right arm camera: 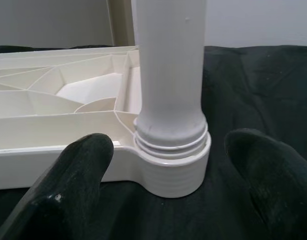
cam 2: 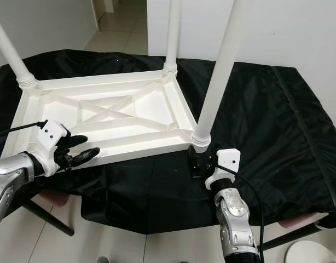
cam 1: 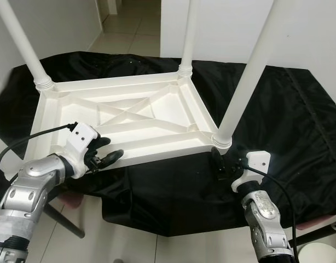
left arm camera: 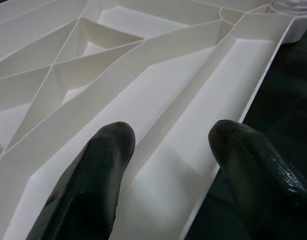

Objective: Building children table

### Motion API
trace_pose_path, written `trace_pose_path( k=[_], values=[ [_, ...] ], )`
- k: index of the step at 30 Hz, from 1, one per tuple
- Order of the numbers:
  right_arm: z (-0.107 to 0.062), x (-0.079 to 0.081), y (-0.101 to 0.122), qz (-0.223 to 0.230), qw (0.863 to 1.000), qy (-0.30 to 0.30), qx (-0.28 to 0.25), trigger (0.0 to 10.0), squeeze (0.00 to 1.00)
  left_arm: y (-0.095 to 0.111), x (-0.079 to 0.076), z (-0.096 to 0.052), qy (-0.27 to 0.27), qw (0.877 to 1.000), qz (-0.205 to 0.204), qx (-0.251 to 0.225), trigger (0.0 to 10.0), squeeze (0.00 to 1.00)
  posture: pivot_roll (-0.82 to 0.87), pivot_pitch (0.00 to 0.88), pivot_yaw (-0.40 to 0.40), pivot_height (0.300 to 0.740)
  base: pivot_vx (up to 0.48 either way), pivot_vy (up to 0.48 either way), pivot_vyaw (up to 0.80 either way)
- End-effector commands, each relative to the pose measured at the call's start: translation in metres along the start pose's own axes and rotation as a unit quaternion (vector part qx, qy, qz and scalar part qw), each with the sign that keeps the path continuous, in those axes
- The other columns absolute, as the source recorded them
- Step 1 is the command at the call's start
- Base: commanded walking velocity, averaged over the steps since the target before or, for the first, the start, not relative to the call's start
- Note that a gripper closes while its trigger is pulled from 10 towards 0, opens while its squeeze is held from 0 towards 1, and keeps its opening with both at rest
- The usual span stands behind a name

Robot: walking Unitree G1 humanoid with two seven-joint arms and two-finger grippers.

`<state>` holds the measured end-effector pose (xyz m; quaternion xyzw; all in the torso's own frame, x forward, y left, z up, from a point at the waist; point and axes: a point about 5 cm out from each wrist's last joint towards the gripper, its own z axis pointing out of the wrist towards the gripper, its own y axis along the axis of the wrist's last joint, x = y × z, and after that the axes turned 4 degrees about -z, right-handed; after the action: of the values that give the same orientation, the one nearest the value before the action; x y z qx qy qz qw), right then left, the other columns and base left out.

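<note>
Tabletop: white ribbed children's tabletop (cam 1: 129, 118) lies upside down, centre-left of the head view, on the black cloth (cam 1: 288, 126).
Worktop: covered by the black cloth; a dark leg shows below at lower left.
Legs: four white legs stand upright in corner sockets; far-left leg (cam 1: 23, 41), far leg (cam 1: 188, 33), near-right leg (cam 1: 250, 76), near-left leg.
Near-right socket: threaded collar (right arm camera: 173, 165) sits on the cloth, with the leg seated in it.
Left pincer: left pincer (cam 1: 105, 153), lower left of the frame, is over the tabletop's near edge; fingers (left arm camera: 91, 180) are spread apart and hold nothing.
Right pincer: right pincer (cam 1: 220, 164), lower right of centre, is just before the near-right socket; fingers (right arm camera: 68, 185) are apart, one on each side of the collar, not touching it.
Floor: pale tiles.
</note>
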<state>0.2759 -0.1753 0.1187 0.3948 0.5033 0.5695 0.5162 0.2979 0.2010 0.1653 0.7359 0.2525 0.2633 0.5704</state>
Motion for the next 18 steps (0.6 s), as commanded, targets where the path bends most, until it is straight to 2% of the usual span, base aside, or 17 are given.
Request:
trace_pose_path(
  k=[1,4,8,18],
  values=[
    [0.001,0.001,-0.002,-0.006,1.000,0.006,0.005,10.0,0.00,-0.001,-0.008,-0.001,-0.074,0.997,-0.006,0.003,10.0,0.00,0.00,0.037,-0.017,0.740,0.000,0.000,0.00],
    [0.004,0.002,0.000,-0.006,1.000,0.015,0.003,10.0,0.00,-0.004,-0.011,-0.001,-0.072,0.997,-0.008,0.005,10.0,0.00,0.00,0.035,-0.033,0.740,0.000,0.000,0.00],
    [0.007,0.004,0.000,-0.011,1.000,0.027,0.004,10.0,0.00,-0.026,-0.011,-0.002,-0.062,0.996,0.019,0.066,10.0,0.00,0.01,0.036,-0.047,0.740,0.000,0.000,0.00],
    [0.010,0.006,0.000,-0.018,0.999,0.038,0.004,10.0,0.00,-0.032,-0.003,-0.005,-0.041,0.996,0.004,0.075,10.0,0.00,0.01,0.011,-0.054,0.740,0.000,0.000,0.00]
  ],
)
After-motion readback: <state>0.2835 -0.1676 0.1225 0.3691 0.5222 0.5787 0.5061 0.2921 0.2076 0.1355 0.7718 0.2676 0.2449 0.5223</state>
